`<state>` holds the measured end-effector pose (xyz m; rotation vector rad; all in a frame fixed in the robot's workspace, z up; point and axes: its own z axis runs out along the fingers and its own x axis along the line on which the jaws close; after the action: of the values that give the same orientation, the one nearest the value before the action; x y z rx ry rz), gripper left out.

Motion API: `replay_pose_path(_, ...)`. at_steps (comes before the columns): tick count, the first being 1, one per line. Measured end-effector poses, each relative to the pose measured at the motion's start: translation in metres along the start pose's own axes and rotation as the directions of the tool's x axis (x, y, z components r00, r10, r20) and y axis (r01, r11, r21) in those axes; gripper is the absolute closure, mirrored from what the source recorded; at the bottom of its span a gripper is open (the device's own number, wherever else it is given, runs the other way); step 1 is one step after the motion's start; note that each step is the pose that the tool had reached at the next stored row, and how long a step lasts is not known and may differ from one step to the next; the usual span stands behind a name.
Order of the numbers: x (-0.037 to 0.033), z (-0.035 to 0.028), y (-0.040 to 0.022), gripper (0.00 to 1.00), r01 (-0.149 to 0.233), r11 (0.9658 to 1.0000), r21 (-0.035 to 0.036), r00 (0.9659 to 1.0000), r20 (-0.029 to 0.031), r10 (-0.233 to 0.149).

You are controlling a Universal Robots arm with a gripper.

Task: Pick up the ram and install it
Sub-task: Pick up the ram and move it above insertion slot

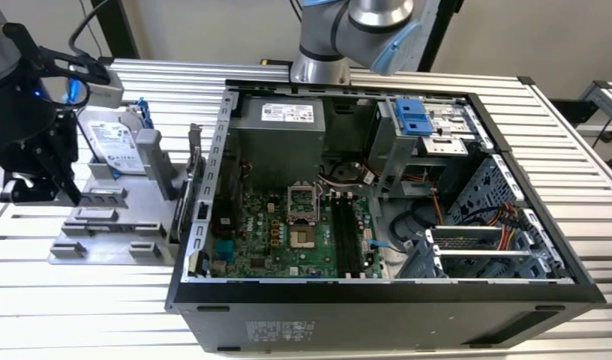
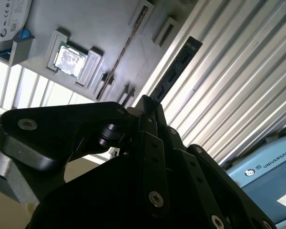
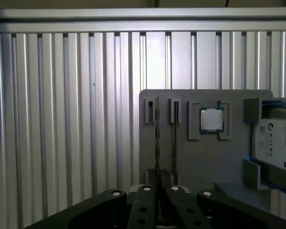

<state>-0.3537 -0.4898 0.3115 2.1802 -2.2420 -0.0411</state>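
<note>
Gripped the middle of the long, narrow, dark circuit-board ram stick (image 2: 174,71), with the tips of the black end effector (image 2: 147,102) clenched on it and both ends jutting out beyond them over the ribbed aluminium bench (image 2: 238,81). Faced the flat grey holder tray (image 3: 209,167), with a small square silver processor chip (image 3: 211,119) seated in it. Hung well apart from the open black computer case (image 1: 386,319).

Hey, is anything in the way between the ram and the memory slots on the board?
Only the case wall stands between the ram, held in the gripper, and the memory slots. The slots themselves lie uncovered.
</note>
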Motion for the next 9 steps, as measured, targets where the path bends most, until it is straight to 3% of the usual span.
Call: replay_pose_path(9,-0.0001,-0.012,0.0004,1.0,0.0,1.0,0.0,1.0,0.0,0.0)
